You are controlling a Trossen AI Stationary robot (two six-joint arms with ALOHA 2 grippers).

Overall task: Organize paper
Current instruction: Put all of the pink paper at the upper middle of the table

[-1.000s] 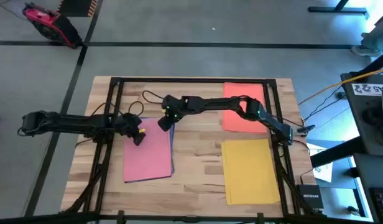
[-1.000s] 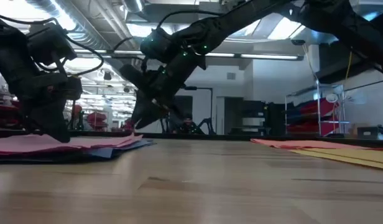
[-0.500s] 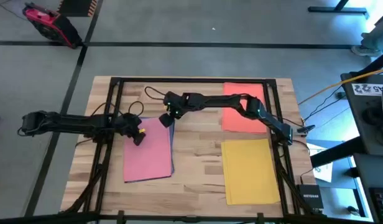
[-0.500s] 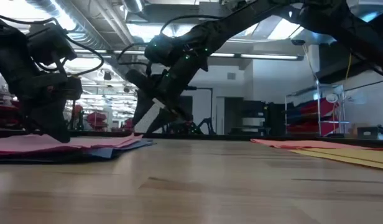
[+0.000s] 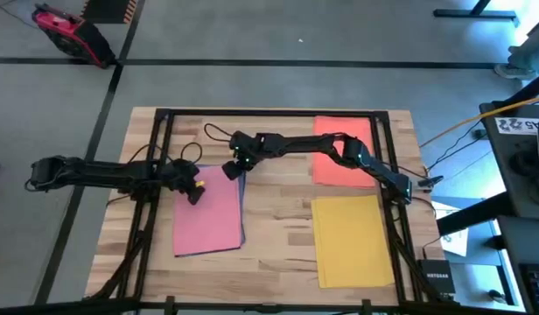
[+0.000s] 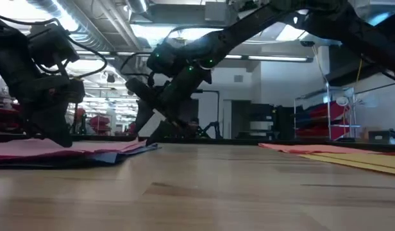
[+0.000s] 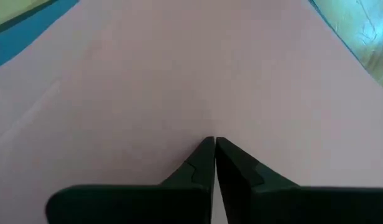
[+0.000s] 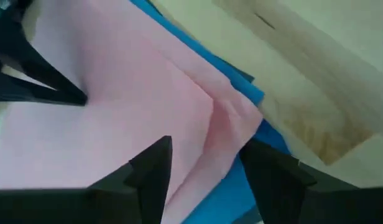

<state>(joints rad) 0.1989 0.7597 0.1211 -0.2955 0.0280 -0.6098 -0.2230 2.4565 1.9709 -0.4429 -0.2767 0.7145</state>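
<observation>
Right gripper [image 5: 237, 170] lower over pink paper [image 5: 208, 214]

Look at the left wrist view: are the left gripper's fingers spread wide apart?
No: the left gripper has its fingers pressed almost together, tips down on the pink sheet.

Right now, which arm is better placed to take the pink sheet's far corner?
The right: its open gripper hovers at that corner of the pink sheet, while the left gripper, shut, presses the sheet down.
</observation>
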